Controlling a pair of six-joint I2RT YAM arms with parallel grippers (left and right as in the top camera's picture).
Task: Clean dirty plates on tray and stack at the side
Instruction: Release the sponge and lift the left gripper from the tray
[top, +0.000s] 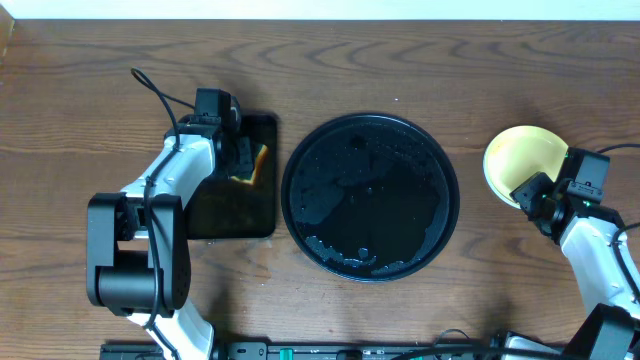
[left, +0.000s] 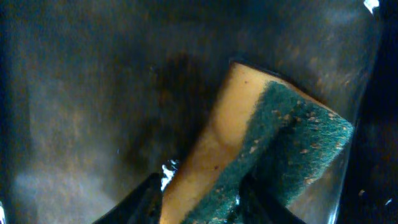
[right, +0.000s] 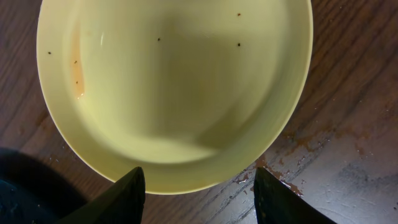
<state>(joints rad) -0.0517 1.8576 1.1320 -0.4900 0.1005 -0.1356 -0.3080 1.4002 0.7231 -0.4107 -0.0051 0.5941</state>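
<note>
Step judged: left arm fetching the sponge (left: 249, 149) from the rectangular tray (top: 225, 215) to wipe the yellow plate (top: 515, 160). The left gripper (left: 202, 202) looked down on the sponge, one finger on each long side, apparently pinching it at the near end, yellow foam and green scouring face both between the jaws. To do it well: squeeze enough that the wet foam won't slip, lift straight up clear of the tray's rim, and keep the green face where it can meet the plate. The left arm was folded at the elbow, forearm reaching toward the far end of the rectangular tray, wrist pointing down. The right arm came in from the near right corner. The right gripper (right: 199, 177) hung over the plate's near rim, fingers spread either side, gripping nothing. The plate lay on bare table (top: 100, 60), right of the round tray (top: 300, 190) and apart from it, with an orange streak and dark specks inside. The round tray was wet and held no plates; the mint-blue plates were not in view.
</note>
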